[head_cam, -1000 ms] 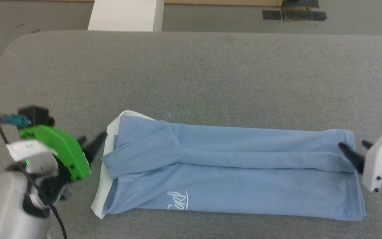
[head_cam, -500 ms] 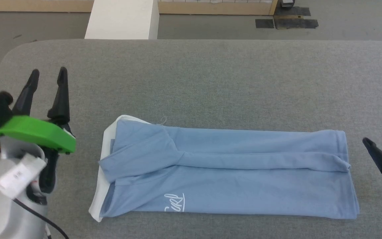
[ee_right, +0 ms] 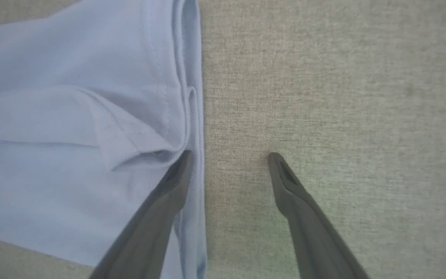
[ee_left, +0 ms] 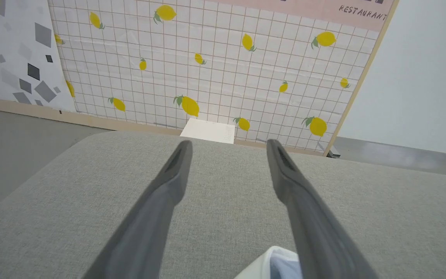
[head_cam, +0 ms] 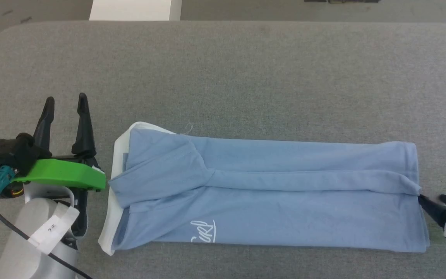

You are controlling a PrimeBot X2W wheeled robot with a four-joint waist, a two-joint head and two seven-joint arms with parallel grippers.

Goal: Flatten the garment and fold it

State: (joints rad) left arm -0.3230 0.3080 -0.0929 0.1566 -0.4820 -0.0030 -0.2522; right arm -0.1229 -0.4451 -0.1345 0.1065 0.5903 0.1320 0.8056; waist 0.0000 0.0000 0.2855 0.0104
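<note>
Grey woven cloth covers the table (head_cam: 246, 77); behind it, in the left wrist view, stands a wall panel with printed lemons (ee_left: 207, 58). The garment (head_cam: 285, 193) lies flat toward 6 o'clock of the head view as a long band. Both its sides are folded in, with the white neck end at 9 o'clock and the hem at 3 o'clock. The left gripper (head_cam: 65, 97) is just beside the neck end, fingers wide apart and empty, pointing to 12 o'clock. The right gripper (head_cam: 432, 197) is at the hem, also wide, with one finger at the hem edge and the other over bare table, so nothing is pinched. I judge the lengthwise folds done and the crosswise fold in hand. Next, the right fingers must take all hem layers together and close.
</note>
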